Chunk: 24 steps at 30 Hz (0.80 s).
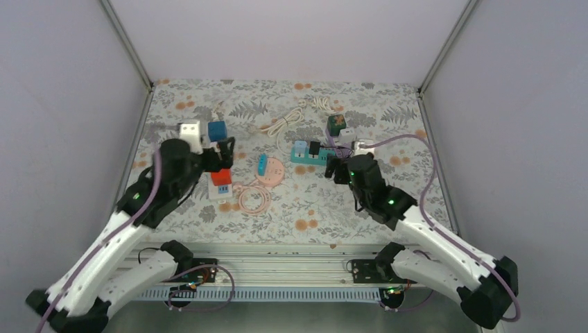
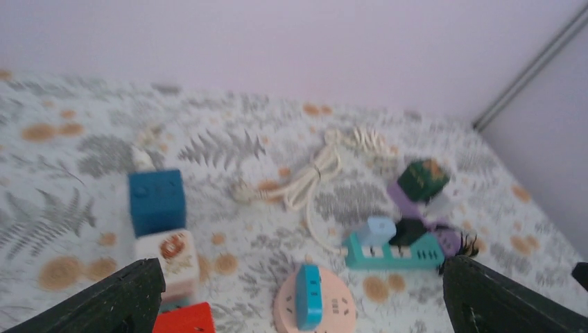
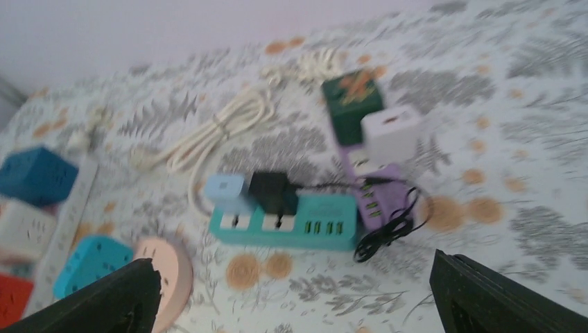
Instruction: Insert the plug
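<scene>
A blue plug (image 2: 308, 295) stands upright in the round pink socket (image 2: 340, 309), seen in the top view as the blue plug (image 1: 261, 164) on the pink socket (image 1: 272, 171). My left gripper (image 2: 298, 291) is open, its fingers (image 2: 118, 298) wide, high above the table to the left of that socket and touching nothing. A teal power strip (image 3: 305, 225) carries a light blue plug (image 3: 225, 191) and a black plug (image 3: 272, 192) with a black cord. My right gripper (image 3: 295, 291) is open just in front of the strip, nothing between its fingers (image 3: 104, 302). From above I see the left gripper (image 1: 223, 156) and the right gripper (image 1: 338, 168).
A red cube socket (image 1: 222, 177), a white cube (image 1: 188, 132) and a blue cube (image 1: 217, 130) sit below the left gripper. A green cube (image 1: 336, 123), a white adapter (image 3: 390, 132) and a purple strip (image 3: 374, 198) lie behind the teal strip. A coiled white cable (image 1: 288, 121) lies at the back.
</scene>
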Each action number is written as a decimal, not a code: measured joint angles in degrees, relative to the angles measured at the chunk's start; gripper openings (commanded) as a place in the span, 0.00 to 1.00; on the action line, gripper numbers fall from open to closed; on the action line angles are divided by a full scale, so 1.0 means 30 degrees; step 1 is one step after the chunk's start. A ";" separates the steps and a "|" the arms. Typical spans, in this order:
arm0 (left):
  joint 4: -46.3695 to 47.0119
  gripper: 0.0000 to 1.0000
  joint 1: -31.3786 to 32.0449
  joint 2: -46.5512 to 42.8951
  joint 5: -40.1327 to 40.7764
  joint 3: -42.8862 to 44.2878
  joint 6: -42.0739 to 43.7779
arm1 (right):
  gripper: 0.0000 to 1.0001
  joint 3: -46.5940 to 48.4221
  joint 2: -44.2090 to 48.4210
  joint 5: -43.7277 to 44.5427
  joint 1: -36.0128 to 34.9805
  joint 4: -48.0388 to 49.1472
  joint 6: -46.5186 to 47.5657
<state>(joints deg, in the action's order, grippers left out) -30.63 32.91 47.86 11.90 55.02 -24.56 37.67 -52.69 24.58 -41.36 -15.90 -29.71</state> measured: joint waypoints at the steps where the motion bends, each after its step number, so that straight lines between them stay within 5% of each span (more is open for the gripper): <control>1: -0.0036 1.00 0.0000 -0.1020 0.0444 -0.0175 0.0015 | 1.00 0.0517 0.0393 0.0554 0.0095 -0.0787 -0.0211; 12: -0.1515 1.00 0.0000 -1.0156 0.5268 0.0248 0.1552 | 1.00 0.4845 0.6062 0.4699 0.0211 -0.6397 -0.1377; 24: -0.3898 1.00 0.0000 -1.1417 0.8196 0.0641 0.2259 | 1.00 0.5974 0.8364 0.6943 0.0211 -1.0047 -0.1574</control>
<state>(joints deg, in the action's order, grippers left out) -42.33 32.91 13.61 36.49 56.95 -17.78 55.59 -27.59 45.41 -40.73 -46.04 -34.44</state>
